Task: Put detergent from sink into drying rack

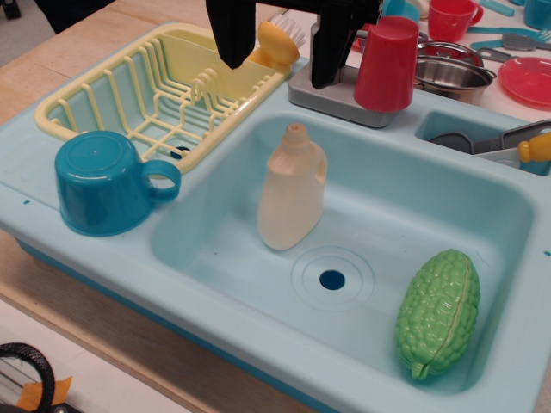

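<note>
The detergent [291,191], a cream-white jug-bottle with a narrow neck and side handle, stands upright in the light blue sink [387,198], just left of the round drain hole [332,280]. The pale yellow drying rack [164,90] sits on the sink's left drainboard, at the back left. My gripper [280,52] hangs at the top of the view, above and behind the bottle. Its two black fingers [232,34] are spread apart and hold nothing.
A bumpy green gourd [439,311] lies in the sink's front right. An upturned blue cup [105,182] stands on the drainboard in front of the rack. A red cup [387,62] sits on the grey faucet base. A yellow brush [277,43], bowls and utensils lie behind.
</note>
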Motion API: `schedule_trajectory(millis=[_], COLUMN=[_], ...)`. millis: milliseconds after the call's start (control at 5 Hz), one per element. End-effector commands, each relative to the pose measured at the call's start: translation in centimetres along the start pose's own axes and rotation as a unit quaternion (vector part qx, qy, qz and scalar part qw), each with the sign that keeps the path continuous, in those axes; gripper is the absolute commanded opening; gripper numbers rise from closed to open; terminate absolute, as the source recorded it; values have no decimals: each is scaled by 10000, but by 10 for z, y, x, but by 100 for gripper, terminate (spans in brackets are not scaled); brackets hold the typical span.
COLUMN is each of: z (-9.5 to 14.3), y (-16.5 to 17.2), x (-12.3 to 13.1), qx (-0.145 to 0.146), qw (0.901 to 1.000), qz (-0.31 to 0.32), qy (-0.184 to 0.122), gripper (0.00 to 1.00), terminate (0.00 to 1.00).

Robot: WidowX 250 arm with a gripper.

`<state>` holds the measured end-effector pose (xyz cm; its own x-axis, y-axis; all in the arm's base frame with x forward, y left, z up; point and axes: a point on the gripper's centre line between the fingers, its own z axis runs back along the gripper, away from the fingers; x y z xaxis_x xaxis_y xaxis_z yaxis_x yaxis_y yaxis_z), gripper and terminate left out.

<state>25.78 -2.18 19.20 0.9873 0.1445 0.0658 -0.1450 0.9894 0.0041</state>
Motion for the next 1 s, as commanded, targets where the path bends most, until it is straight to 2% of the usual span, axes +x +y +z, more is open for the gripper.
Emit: schedule_trajectory(millis=[0, 200, 400, 800], z=[0, -20, -34, -59], y=[0, -5, -11, -13], x=[0, -1, 1, 2], qx=[0, 85, 219, -265], qw=[10000, 9999, 9986, 9985], qz=[0, -40, -467, -449], qy=[0, -45, -130, 147], gripper=[100, 100, 100, 100], terminate=[0, 0, 0, 0])
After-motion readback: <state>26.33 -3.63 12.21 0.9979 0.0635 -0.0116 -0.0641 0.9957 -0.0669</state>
